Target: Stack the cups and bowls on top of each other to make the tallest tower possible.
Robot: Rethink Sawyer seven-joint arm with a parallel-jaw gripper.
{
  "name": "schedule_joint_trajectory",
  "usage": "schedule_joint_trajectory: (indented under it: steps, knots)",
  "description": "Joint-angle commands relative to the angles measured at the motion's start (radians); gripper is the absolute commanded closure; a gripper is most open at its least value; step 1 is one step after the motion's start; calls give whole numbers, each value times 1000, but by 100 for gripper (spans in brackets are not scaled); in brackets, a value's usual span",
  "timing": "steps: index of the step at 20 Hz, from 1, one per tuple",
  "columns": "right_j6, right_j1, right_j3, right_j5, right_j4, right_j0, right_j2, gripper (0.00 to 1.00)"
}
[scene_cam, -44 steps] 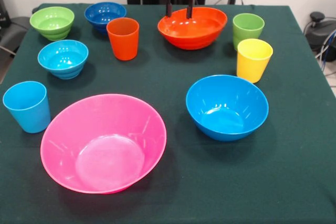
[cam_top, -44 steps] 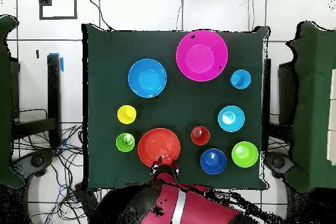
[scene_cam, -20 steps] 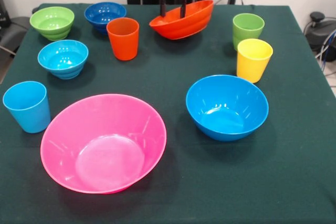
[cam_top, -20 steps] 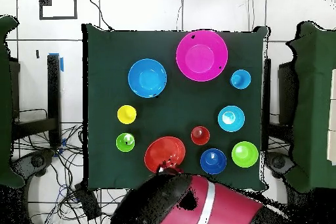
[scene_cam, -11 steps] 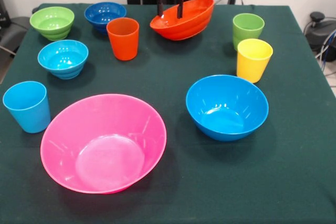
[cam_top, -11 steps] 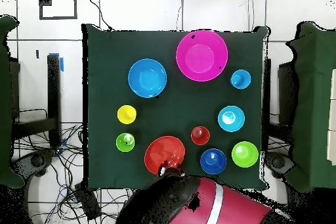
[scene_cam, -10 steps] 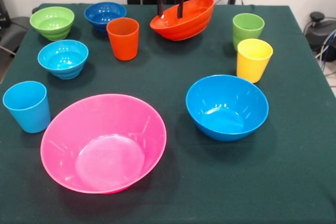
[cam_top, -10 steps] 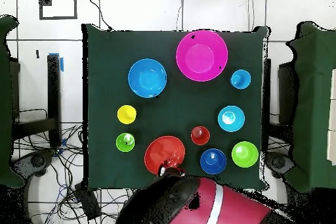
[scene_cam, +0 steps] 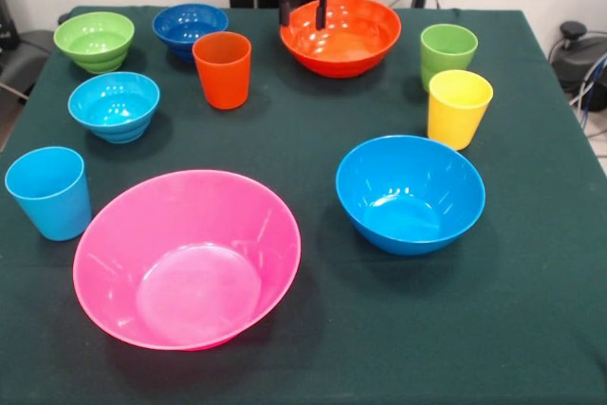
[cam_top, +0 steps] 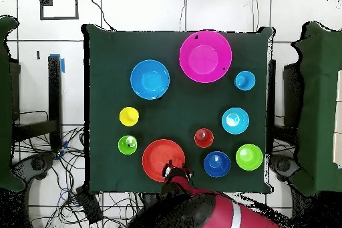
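Orange bowl point(scene_cam: 340, 35) pinched at its rim by gripper point(scene_cam: 300, 14); pick-up step. Next: carry into blue bowl point(scene_cam: 410, 193).

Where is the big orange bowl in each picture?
Front view: the big orange bowl is at the top middle, with the gripper at its left rim.
Overhead view: the same bowl is at the bottom middle, with the gripper at its lower right rim.
Shared landmark: the green cup stands beside the bowl in both views, with the yellow cup next to it.
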Motion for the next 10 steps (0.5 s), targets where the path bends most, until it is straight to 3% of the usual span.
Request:
schedule_joint_trajectory:
  steps: [1,4,10]
  knots:
    - [95,-74,-4,183,-21,-24,138,0]
    - [89,-94,1,206,-23,-36,150,0]
    - [97,-54,-19,170,-34,-25,133,0]
